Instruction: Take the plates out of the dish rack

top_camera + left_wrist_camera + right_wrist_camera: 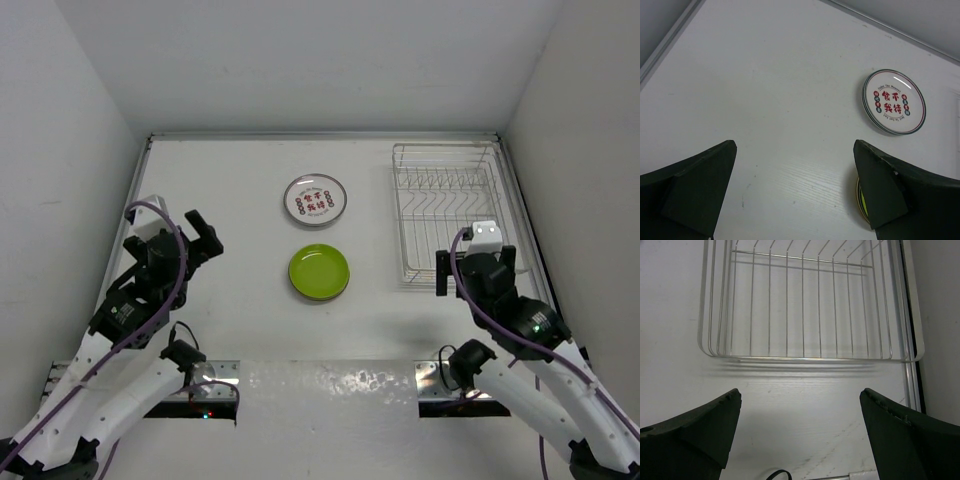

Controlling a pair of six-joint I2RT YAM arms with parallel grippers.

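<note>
We judge unloading done: the dish rack (450, 190) at two o'clock looks bare, the plates (316, 199) lie on the worktop (240, 200) at centre, and both arms' jaws gape wide and empty, so only a retreat remains.

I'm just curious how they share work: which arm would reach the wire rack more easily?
Right. The right gripper, open, hangs just before the dish rack; the left gripper is far off across the table. The rack looks empty, though.

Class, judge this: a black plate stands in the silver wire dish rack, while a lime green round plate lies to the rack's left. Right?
Wrong in one respect: the silver wire dish rack holds no plate at all, as the top external view shows. The lime green round plate does lie to the rack's left.
</note>
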